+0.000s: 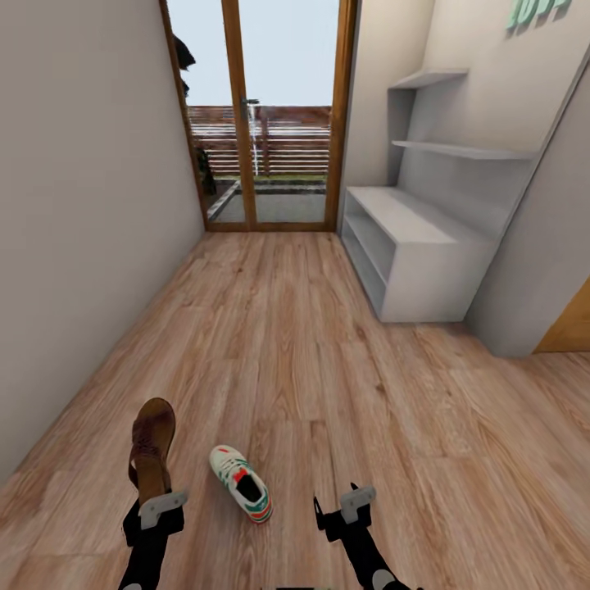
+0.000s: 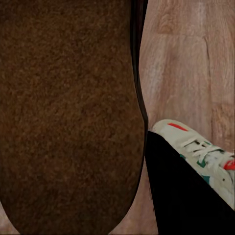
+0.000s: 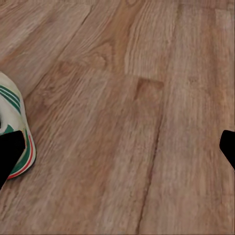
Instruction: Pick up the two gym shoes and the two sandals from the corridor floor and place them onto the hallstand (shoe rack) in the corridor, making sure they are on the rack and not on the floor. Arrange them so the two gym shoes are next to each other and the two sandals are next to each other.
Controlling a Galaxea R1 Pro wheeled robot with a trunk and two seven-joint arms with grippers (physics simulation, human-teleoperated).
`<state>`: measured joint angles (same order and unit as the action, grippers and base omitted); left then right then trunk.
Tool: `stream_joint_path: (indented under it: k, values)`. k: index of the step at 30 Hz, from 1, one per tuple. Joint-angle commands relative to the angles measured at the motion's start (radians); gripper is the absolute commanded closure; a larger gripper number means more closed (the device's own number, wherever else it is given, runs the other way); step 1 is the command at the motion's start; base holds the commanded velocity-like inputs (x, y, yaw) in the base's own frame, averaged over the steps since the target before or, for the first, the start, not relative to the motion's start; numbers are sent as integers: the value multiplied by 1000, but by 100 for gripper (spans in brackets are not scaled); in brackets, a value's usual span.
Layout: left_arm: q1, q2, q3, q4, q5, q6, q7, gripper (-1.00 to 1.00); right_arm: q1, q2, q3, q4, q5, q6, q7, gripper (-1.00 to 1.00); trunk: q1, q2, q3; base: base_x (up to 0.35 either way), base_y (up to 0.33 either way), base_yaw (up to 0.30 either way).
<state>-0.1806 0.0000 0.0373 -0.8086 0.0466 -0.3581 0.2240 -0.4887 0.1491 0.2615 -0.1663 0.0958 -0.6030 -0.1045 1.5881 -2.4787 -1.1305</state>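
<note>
left tool point(image 1: 156, 510) grips a brown sandal point(image 1: 152, 447) by its heel; right tool point(image 1: 344, 506) hangs wide and empty. one gym shoe point(image 1: 240, 483) lies on the floor point(image 1: 311, 360) between them. hallstand point(image 1: 410, 246), far ahead, looks bare, so i judge nothing placed yet.

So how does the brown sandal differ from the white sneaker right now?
The sandal is brown and slim, and is held in the left gripper; the sneaker is white with green stripes and red accents, and lies on the wood floor untouched. The sandal points straight ahead, the sneaker lies angled. Both are far from the shoe rack.
</note>
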Motion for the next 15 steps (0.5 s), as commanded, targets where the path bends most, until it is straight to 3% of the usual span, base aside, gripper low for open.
stream_joint_path:
  k: [1,8,15]
  values:
    - [0,0,0,0,1,-2,2,100,-1,1,2,1,10,-1,-10,-100,0,0,-1,340,-2,0]
    - [0,0,0,0,1,-2,3,100,-1,1,2,1,10,-1,-10,-100,0,0,-1,286,0,1]
    - [0,-1,0,0,0,-2,4,100,-1,1,1,1,10,-1,-10,-100,0,0,-1,110,0,141]
